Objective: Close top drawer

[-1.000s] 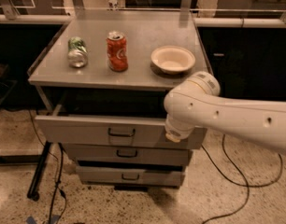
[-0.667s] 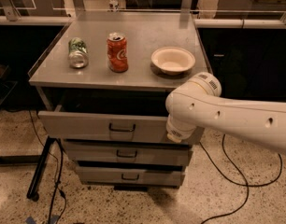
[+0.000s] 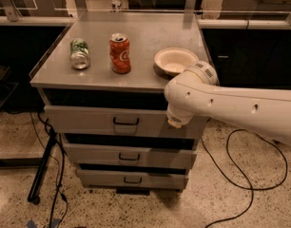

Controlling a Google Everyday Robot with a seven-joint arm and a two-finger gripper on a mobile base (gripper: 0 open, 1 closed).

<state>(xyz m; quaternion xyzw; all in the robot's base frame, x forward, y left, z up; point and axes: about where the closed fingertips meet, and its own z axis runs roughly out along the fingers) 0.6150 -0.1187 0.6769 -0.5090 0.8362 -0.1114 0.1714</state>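
The top drawer (image 3: 88, 120) is a wide grey front with a small dark loop handle (image 3: 126, 122) at its centre. It stands out a little from the cabinet, with a dark gap above it. My white arm (image 3: 231, 108) reaches in from the right. My gripper (image 3: 176, 123) is at the arm's end, pressed against the right part of the drawer front and mostly hidden by the wrist.
On the cabinet top (image 3: 145, 32) are a green can on its side (image 3: 80, 54), an upright orange soda can (image 3: 120, 53) and a white bowl (image 3: 175, 61). Two lower drawers (image 3: 129, 156) sit below. A black cable (image 3: 240, 175) and a stand leg (image 3: 43, 170) are on the floor.
The top drawer has slid further back into the cabinet, and my arm's end has moved in with it against the front.
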